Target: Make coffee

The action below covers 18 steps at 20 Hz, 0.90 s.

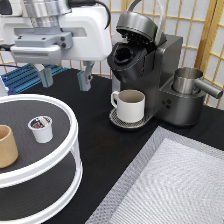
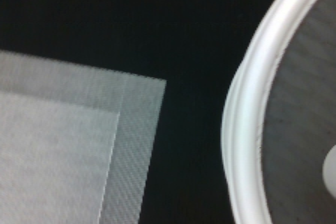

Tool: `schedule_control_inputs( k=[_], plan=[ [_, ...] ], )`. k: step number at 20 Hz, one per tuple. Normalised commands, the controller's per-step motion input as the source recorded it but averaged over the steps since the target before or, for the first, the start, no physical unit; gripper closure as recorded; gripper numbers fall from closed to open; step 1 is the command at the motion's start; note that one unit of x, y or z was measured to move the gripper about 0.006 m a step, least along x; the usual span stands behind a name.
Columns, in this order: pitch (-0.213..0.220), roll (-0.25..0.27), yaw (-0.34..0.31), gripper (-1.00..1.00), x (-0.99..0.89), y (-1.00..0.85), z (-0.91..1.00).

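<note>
Shoji screen (image 1: 200, 22) (pale paper panes)

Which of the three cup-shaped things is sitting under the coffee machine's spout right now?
The white handled mug, on the coffee machine's drip plate. The pod and tan cup sit on the round tray.

Arm (image 1: 55, 30) cut off by the exterior view's top and left edges; only its lower body and gripper (image 1: 65, 79) show. Tan cup (image 1: 7, 146) cropped at the left edge. Tiered tray (image 1: 60, 165) runs off the left and bottom. Mat (image 1: 170, 180) cut by the right and bottom edges. Pod (image 1: 41, 128) print too small to read. Brewer (image 1: 145, 65) chamber dark, contents can't be told. Wrist view: tray rim (image 2: 244, 130) partial; pale curved sliver (image 2: 330, 172) at the edge, unidentifiable.
</note>
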Motion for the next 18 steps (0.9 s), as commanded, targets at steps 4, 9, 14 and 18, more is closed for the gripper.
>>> schedule_control_inputs(
  k=[4, 9, 14, 18],
  plan=[
    [0.0, -0.208, -0.128, -1.0, -0.59, 0.19, -0.16],
    [-0.029, -0.133, 0.006, -1.0, -0.64, 0.2, -0.32],
    [-0.15, 0.002, 0.098, -1.0, -0.37, -0.04, -0.46],
    [-0.188, 0.026, 0.119, -1.0, -0.54, -0.23, -0.54]
  ],
)
